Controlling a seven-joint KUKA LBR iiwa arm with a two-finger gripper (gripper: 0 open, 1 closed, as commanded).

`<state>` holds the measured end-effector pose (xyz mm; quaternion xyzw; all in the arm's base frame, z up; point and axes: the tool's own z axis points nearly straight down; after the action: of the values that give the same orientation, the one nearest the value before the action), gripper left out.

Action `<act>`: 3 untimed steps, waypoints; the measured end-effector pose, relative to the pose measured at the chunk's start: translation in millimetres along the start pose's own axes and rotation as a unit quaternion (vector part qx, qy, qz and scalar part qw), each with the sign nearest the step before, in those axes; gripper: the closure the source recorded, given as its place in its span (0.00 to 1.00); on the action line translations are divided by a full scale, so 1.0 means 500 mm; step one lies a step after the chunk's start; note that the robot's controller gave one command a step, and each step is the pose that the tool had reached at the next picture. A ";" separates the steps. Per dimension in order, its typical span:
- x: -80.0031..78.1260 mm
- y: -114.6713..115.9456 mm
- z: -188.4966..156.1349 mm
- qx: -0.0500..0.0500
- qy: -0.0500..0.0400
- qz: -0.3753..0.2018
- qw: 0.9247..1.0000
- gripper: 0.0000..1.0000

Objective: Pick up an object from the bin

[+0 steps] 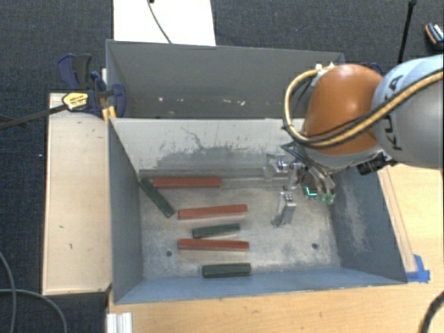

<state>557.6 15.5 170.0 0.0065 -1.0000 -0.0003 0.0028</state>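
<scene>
My gripper [282, 218] hangs low over the bare floor in the right half of the bin, under the orange dome. Nothing shows in it. The nearest thing is a red-brown flat bar [212, 213], lying level a short way to its left. Just below that bar lies a short dark green bar [216, 232], and under it a second red-brown bar [213, 244]. None of them touches the gripper.
Further left, a third red-brown bar [186, 182] lies along the foot of the back wall, with a tilted dark green bar [157, 198] at its left end. Another dark green bar [226, 270] lies by the front wall. The arm reaches in over the right wall.
</scene>
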 end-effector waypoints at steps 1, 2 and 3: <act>-0.048 0.121 0.203 0.000 -0.002 -0.064 0.998 0.00; -0.016 0.159 0.197 0.000 -0.003 -0.082 0.997 0.00; -0.068 0.126 0.197 0.001 -0.006 -0.203 0.979 0.00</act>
<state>590.3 78.8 71.2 0.2097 -0.9778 -0.0001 -0.0033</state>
